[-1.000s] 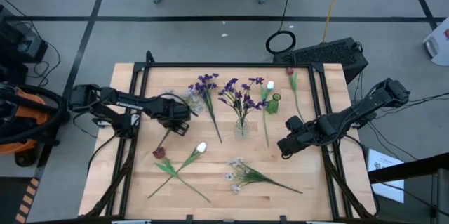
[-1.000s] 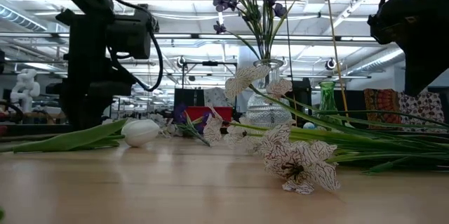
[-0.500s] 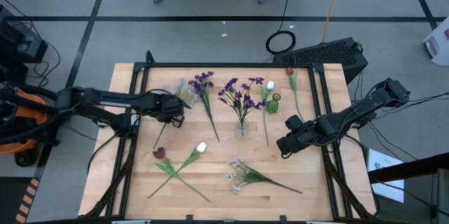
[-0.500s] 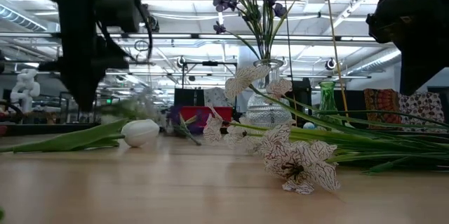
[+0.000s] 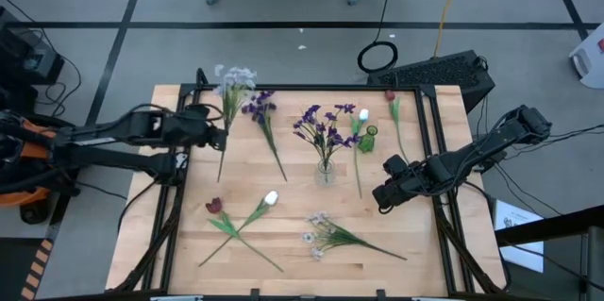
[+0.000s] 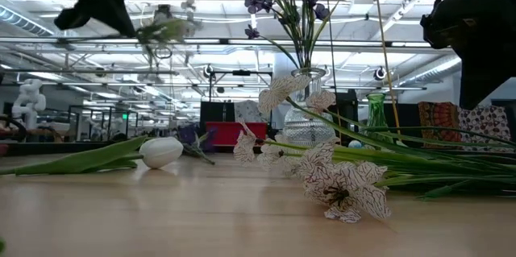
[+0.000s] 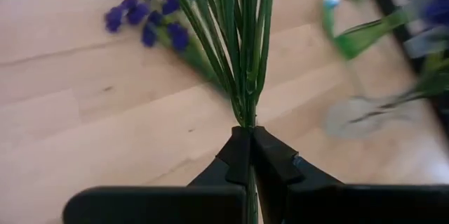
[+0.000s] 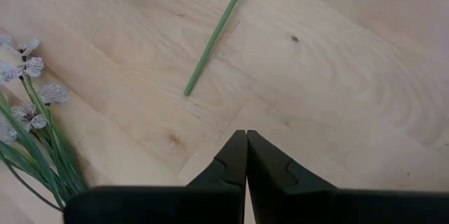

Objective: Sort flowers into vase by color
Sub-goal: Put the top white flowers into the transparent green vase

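In the low view the left claw (image 6: 121,15) is cut off at the top and the pale sprig (image 5: 229,103) is blurred. In the wrist view its green stems are seen clamped between the fingers (image 7: 238,157), blossoms out of frame at the top. The right claw (image 5: 385,195) is pressed together, empty, near the glass vase (image 5: 326,171).

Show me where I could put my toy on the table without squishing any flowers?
Bare wood lies along the near edge left of the red tulip, and between the right gripper and the pale sprig. Around the vase it is crowded.
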Available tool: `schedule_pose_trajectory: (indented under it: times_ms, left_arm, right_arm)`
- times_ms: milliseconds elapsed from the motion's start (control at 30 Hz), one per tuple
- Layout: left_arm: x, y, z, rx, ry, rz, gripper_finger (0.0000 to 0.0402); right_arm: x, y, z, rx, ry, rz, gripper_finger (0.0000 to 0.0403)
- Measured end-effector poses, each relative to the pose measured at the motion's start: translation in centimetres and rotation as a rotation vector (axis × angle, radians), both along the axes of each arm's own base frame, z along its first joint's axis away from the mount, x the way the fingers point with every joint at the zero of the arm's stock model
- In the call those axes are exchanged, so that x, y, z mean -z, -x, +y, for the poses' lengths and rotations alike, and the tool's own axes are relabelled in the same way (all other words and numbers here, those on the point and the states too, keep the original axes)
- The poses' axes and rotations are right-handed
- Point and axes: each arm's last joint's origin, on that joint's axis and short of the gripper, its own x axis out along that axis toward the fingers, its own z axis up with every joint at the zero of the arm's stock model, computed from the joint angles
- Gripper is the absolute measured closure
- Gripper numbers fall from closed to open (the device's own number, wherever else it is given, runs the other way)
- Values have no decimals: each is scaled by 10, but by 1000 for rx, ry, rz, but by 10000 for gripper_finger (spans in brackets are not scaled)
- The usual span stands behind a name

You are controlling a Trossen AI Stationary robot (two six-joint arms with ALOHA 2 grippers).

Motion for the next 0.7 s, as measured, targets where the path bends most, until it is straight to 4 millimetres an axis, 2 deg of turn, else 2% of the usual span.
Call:
schedule_pose_trajectory:
  times_ms: [100, 233, 333, 467, 567, 700]
  left_arm:
    - [-8, 4, -4, 53, -33, -51, 391]
    - [-21, -4, -10, 180, -138, -175, 391]
    - [-37, -12, -15, 284, -264, -308, 392]
    - [-62, -18, -23, 422, -433, -527, 392]
    - [-77, -20, -29, 501, -547, -661, 392]
    - [-86, -26, -37, 550, -633, -749, 392]
  right_arm:
    - [0, 0, 0, 0, 0, -1, 403]
    - [-2, -4, 2, -48, 5, -42, 403]
    - [-6, -6, 4, -119, 0, -90, 403]
    - [-19, 1, 7, -173, -28, -188, 403]
    - [-36, 5, 9, -235, -39, -344, 403]
    - [-66, 3, 13, -301, 15, -667, 403]
